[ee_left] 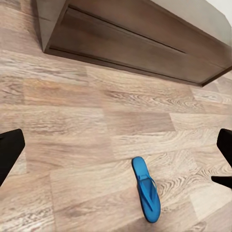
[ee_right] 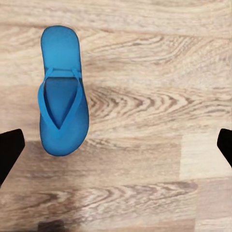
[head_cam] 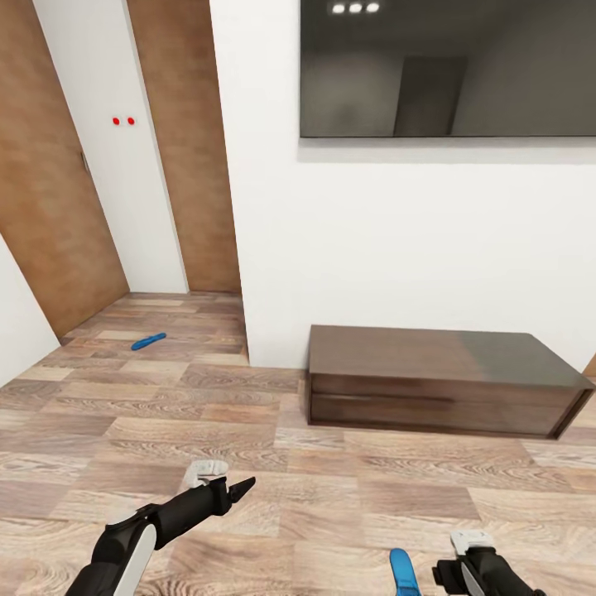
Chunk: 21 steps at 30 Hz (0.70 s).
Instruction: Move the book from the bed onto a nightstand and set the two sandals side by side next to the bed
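Observation:
One blue sandal (head_cam: 404, 571) lies flat on the wood floor just left of my right gripper (head_cam: 451, 575). In the right wrist view this sandal (ee_right: 62, 99) sits straps up, off to one side of the open right gripper (ee_right: 116, 150), with nothing between the fingers. It is also in the left wrist view as the sandal (ee_left: 146, 189), ahead of the open, empty left gripper (ee_left: 116, 154). My left gripper (head_cam: 240, 488) hovers low over the floor. The second sandal (head_cam: 149, 340) lies far off at the hallway mouth. The book, bed and nightstands are out of view.
A long low dark-brown cabinet (head_cam: 439, 381) stands against the white wall under a wall-mounted screen (head_cam: 447, 66); its front (ee_left: 135, 38) also fills the far side of the left wrist view. Wood-panelled walls (head_cam: 50, 207) line a passage at the left. Open plank floor (head_cam: 165, 414) lies between.

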### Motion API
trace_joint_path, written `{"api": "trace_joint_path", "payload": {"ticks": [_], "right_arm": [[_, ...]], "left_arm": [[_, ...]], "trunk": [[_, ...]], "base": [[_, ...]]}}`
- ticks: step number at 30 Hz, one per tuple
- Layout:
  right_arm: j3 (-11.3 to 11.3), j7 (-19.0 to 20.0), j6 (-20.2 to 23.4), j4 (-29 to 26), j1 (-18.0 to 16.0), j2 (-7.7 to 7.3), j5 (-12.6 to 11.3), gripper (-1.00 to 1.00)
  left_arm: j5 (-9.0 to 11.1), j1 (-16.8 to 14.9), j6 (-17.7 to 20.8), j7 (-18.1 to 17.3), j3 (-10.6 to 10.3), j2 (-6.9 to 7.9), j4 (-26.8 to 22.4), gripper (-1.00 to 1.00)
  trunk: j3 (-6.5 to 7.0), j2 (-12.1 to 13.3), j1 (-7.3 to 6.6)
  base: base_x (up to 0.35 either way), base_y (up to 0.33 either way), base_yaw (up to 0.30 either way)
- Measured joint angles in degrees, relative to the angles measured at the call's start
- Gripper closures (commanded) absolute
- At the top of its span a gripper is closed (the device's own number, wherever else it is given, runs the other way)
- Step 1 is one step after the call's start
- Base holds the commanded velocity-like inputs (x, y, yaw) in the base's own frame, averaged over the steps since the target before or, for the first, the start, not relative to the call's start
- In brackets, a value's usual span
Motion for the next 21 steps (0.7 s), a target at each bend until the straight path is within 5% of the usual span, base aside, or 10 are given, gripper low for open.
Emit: {"api": "trace_joint_path", "payload": {"ticks": [21], "right_arm": [[-0.05, 0.69, -0.01, -2.06, -0.05, -0.15, -0.52, -1.00]], "left_arm": [[-0.07, 0.00, -0.06, 0.01, -0.12, -0.02, 0.02, -1.00]], "trunk": [[-3.77, -8.42, 4.61]], "base": [[0.000, 0.000, 0.000]]}}
